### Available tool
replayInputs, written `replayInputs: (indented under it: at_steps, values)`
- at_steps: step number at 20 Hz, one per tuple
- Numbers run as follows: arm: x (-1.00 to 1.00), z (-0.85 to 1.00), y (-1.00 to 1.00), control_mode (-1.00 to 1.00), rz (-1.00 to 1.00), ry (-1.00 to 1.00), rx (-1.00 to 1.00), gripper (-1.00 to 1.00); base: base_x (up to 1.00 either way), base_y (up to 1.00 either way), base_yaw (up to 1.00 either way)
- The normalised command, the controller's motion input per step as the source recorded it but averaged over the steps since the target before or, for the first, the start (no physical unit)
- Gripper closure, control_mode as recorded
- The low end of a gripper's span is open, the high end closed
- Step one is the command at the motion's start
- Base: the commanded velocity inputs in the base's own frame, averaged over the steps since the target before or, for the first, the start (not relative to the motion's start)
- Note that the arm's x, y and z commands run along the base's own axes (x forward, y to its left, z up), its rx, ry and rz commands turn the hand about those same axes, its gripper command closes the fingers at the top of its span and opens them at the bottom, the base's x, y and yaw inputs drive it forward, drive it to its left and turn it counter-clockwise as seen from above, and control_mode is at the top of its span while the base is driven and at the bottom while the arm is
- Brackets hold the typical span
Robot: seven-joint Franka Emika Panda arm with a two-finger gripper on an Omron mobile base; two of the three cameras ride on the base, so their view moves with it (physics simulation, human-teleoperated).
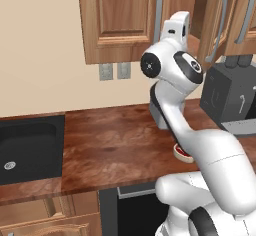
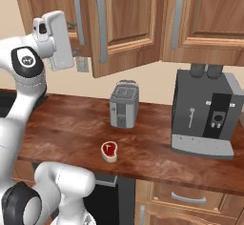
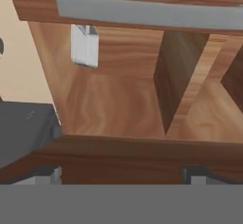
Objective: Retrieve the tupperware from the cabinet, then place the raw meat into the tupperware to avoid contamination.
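Note:
My gripper [image 2: 73, 39] is raised to the brown cabinet [image 2: 125, 24], whose door stands swung out. In the left base view the gripper [image 1: 180, 22] sits at the gap between the doors. The hand view is rolled sideways and looks into the cabinet [image 3: 118, 90]. There the gripper [image 3: 121, 174] is open, with a wooden edge close in front of its fingertips. A pale grey-white piece, likely the tupperware [image 3: 84, 45], peeks out under the door's grey bar handle [image 3: 142, 14]. The raw meat [image 2: 109, 151] lies on the counter near its front edge, and my arm partly hides the raw meat [image 1: 183, 153] in the left base view.
A silver-grey toaster [image 2: 125, 105] stands behind the meat. A dark coffee machine [image 2: 205, 114] occupies the counter's right end, and a black sink [image 1: 30, 147] is set in at the left. Wooden drawers [image 2: 190, 200] run below the counter [image 2: 71, 124].

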Motion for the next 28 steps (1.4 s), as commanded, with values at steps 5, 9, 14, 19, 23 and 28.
replayInputs:
  at_steps: [5, 9, 14, 19, 23, 28]
  values:
    - [0.17, -0.01, -0.20, -1.00, -0.03, 0.00, 0.00, -1.00, 0.00, 0.00, 0.00]
    - [0.11, 0.00, -0.25, -1.00, -0.05, 0.00, 0.00, -1.00, 0.00, 0.00, 0.00]
    - [0.08, 0.00, -0.22, -1.00, -0.06, 0.01, 0.00, -1.00, 0.00, 0.00, 0.00]
    - [0.07, -0.01, -0.05, -1.00, -0.07, 0.01, 0.00, -1.00, 0.00, 0.00, 0.00]
    - [0.01, 0.00, -0.03, -1.00, -0.07, 0.01, 0.00, -1.00, 0.00, 0.00, 0.00]
    - [-0.11, 0.00, -0.12, -1.00, -0.08, 0.01, 0.00, -1.00, 0.00, 0.00, 0.00]
